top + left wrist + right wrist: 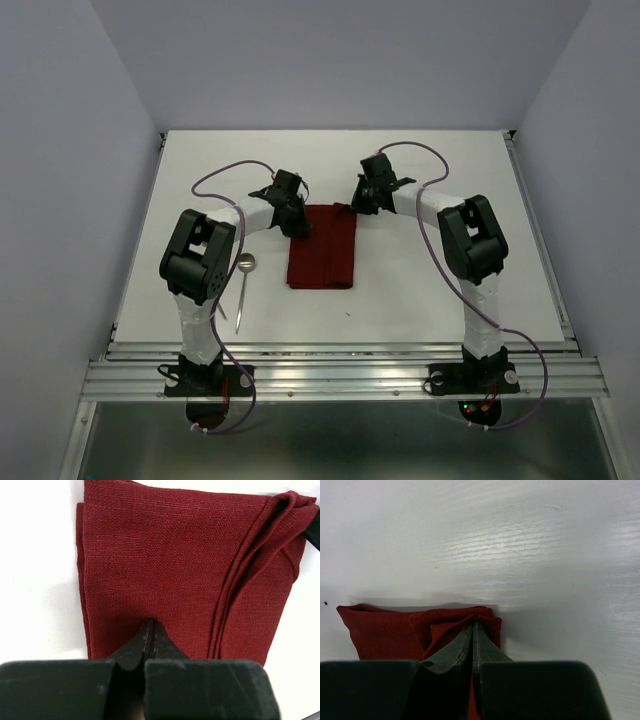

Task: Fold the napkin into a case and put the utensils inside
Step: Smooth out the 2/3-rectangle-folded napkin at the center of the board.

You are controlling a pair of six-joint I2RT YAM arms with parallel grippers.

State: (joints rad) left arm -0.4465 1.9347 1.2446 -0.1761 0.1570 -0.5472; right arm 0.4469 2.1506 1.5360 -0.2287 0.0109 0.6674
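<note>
The napkin (pixel 322 250) lies flat on the table (pixel 450 180) at its middle, between the two arms, folded into a rectangle whose long sides run from the near edge toward the far one. In the left wrist view the napkin (pixel 165 565) shows several stacked hems running from its bunched corner down along one side, while the rest of the top layer is smooth. The left gripper (pixel 298 227) sits at the far left part of the cloth. Its wrist view shows the left gripper (pixel 150 628) with fingers pressed tightly together and the tips resting on the fabric. Whether any layer is caught between them cannot be told. The right gripper (pixel 354 207) is at the far right corner. In its wrist view the right gripper (pixel 473 626) is closed, pinching that corner of the napkin (pixel 385 632), and the cloth puckers into small folds around the tips, with red showing low between the fingers. Bare table (pixel 520 540) stretches beyond it. The spoon (pixel 243 285) lies to the left of the napkin and apart from it, beside the left arm's elbow, bowl toward the far side and handle pointing to the near edge. Neither gripper touches it.
</note>
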